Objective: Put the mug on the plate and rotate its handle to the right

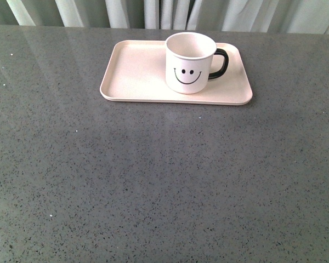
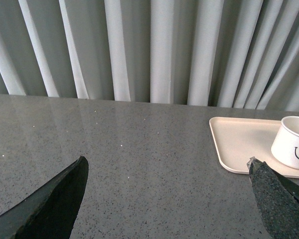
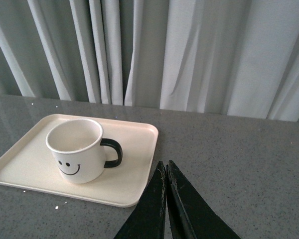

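In the front view, the mug (image 1: 189,62) stands upright on the right half of the plate (image 1: 137,74), its smiley face toward the camera. The handle (image 1: 220,63) juts out to the right. The plate lies flat on the grey speckled worktop (image 1: 153,181), toward its far edge, with pale curtains (image 1: 170,13) behind. Neither arm shows here.

In the left wrist view, the left gripper (image 2: 167,167) is spread wide, one dark fingertip (image 2: 65,194) at each lower corner of the picture, with bare worktop between them. It holds nothing. The plate and the mug sit well apart from it, at the picture's edge.

In the right wrist view, the right gripper (image 3: 166,167) is closed, its two dark fingers pressed together with nothing between them. Its tip appears just beside the plate's near corner; whether it touches cannot be told. The mug stands on the plate, handle toward the gripper's side.
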